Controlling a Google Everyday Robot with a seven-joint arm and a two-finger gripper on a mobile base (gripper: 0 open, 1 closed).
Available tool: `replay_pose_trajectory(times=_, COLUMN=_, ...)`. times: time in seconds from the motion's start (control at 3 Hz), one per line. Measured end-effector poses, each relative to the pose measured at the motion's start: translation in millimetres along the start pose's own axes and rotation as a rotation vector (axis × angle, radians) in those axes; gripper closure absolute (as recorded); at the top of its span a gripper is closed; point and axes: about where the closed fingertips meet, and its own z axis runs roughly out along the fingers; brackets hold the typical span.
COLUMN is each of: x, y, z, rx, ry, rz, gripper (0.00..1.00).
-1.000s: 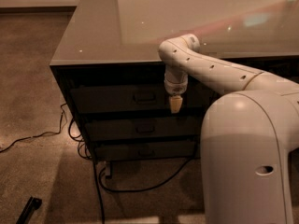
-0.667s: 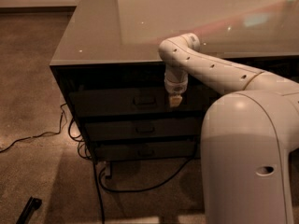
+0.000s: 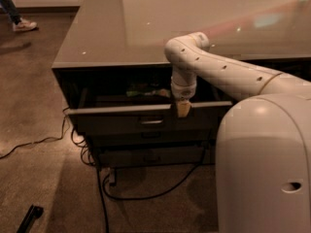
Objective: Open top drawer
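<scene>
The top drawer [image 3: 121,119] is a wide dark drawer under the grey table top. It stands pulled out a little, with a dark gap behind its front. Its small metal handle [image 3: 151,122] shows at the front's centre. Something green [image 3: 143,92] lies inside at the back. My gripper [image 3: 182,109] hangs straight down from the white arm [image 3: 228,74] and sits on the top edge of the drawer front, just right of the handle.
Two shallower drawers [image 3: 146,155] sit below. Black cables [image 3: 141,195] trail on the carpet under and left of the cabinet. A dark object [image 3: 29,218] lies at the bottom left. A person's shoe [image 3: 23,25] is at the top left. My white body [image 3: 265,169] fills the right.
The top drawer was shut with the gripper against its front; now its front stands out from the cabinet with the gripper on its top edge.
</scene>
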Motion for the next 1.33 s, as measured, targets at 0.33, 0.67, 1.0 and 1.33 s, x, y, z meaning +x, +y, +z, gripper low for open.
replay_pose_trajectory(times=0.33, x=0.0, y=0.0, z=0.1, rx=0.0, ry=0.0, rz=0.0, gripper=0.64)
replay_pose_trajectory(times=0.67, x=-1.2, y=-2.6, z=4.3, rx=-0.007, ry=-0.009, rz=-0.011, gripper=0.4)
replay_pose_trajectory(times=1.0, x=-1.8, y=12.8, z=14.5, rx=-0.024, ry=-0.012, rz=0.002, gripper=0.17)
replay_pose_trajectory(times=1.33, x=1.1, y=56.5, z=25.1, rx=-0.077, ry=0.015, rz=0.03, gripper=0.0)
